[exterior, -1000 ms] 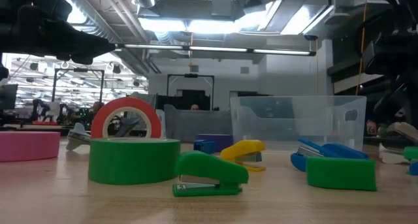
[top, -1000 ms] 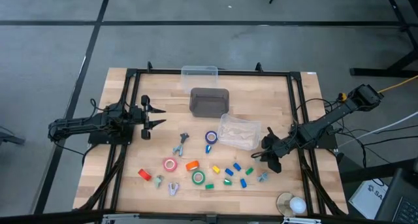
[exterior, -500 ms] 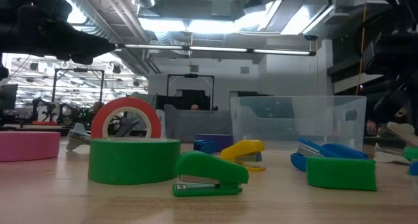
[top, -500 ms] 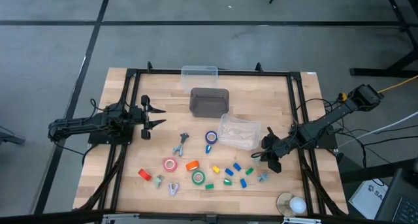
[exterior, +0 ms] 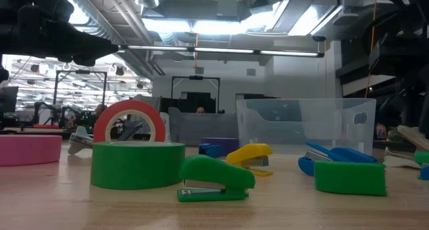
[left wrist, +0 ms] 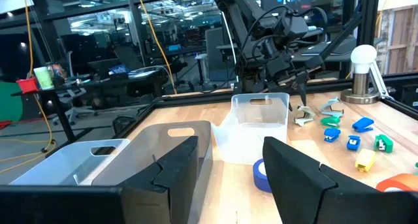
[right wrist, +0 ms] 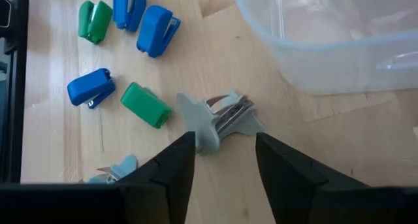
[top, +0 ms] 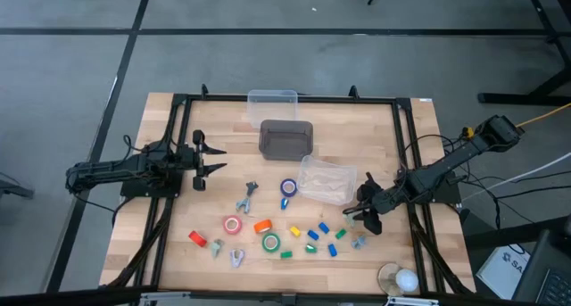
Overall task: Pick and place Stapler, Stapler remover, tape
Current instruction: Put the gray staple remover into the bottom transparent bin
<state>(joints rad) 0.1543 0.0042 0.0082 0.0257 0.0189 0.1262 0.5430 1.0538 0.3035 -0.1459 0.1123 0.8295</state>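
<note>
My right gripper (right wrist: 221, 160) is over the table by the clear bin (right wrist: 339, 48), fingers apart, straddling a grey remover (right wrist: 217, 121) lying on the wood, not gripped. Staplers (top: 314, 235) and tape (top: 233, 224) lie scattered nearby. My left gripper (top: 214, 156) waits, fingers apart, well away.

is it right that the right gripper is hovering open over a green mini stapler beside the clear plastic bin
Not quite. The right gripper is open over a pale grey winged staple remover, not a green stapler. The right wrist view shows it, beside the clear plastic bin.
</note>
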